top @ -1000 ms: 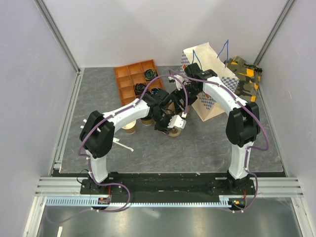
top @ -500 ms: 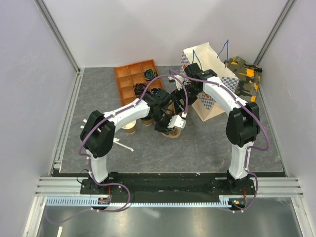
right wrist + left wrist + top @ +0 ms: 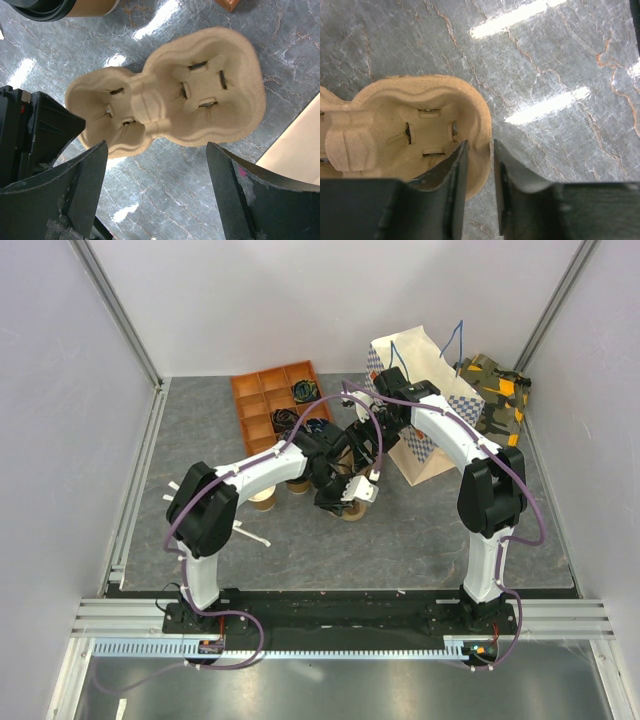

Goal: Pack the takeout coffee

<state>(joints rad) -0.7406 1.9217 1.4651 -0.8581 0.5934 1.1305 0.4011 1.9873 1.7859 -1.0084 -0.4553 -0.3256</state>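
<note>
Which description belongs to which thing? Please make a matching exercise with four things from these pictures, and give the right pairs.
Things:
1. pulp cup carrier
2. left gripper
3. right gripper
4. compartment tray

Descriptions:
A. orange
B. jaws wide open above the carrier
C. both wells empty
D. astride the carrier's rim

Pairs: 1-C, 2-D, 3-B, 4-A
</note>
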